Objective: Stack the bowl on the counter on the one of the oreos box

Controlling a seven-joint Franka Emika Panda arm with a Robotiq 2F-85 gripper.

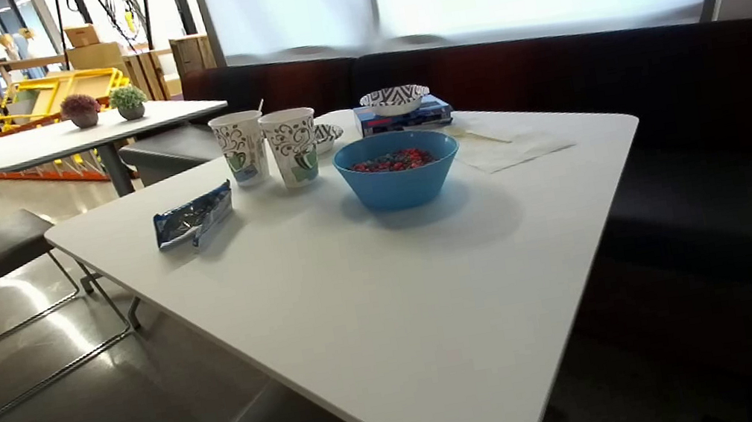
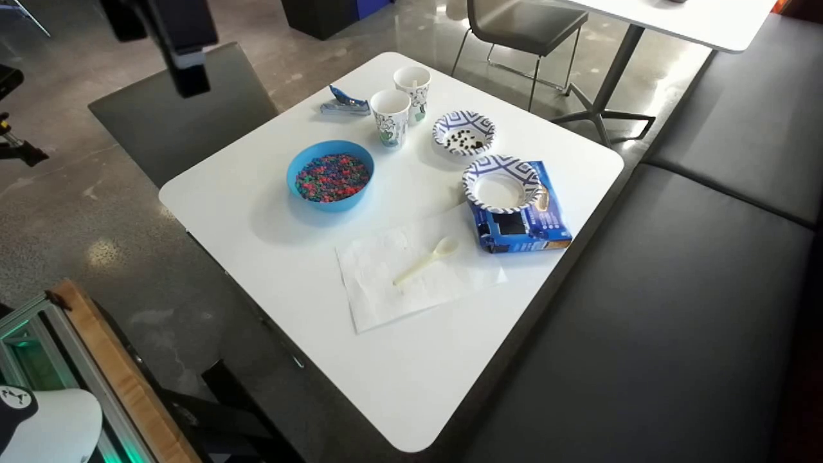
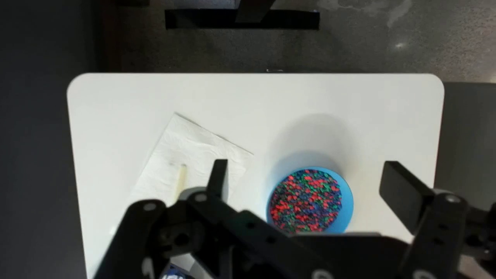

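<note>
Beyond the round blue plastic bowl, in an exterior view, you see a white paper bowl with a dark zigzag pattern sitting upright on a flat blue cardboard box. To the left of the blue bowl, on the white tabletop, you have two tall white paper cups with swirl prints; farther left of it lies a crumpled blue foil packet.

In an exterior view, your task's bowl — a patterned white paper bowl with small dark pieces inside — rests upright on the tabletop, to the right of the blue bowl and a little behind it. It stands near the box, lower than the zigzag bowl. Nearer the camera than the blue bowl, and right of it, a pale plastic spoon lies on a white paper napkin. Small red, green and blue bits lie in the blue bowl.

In the wrist view, your black two-finger gripper is released — its jaws stand wide apart, with the blue bowl farther off, showing in the gap between them. Left of the blue bowl, you see the spoon's handle on the napkin.
</note>
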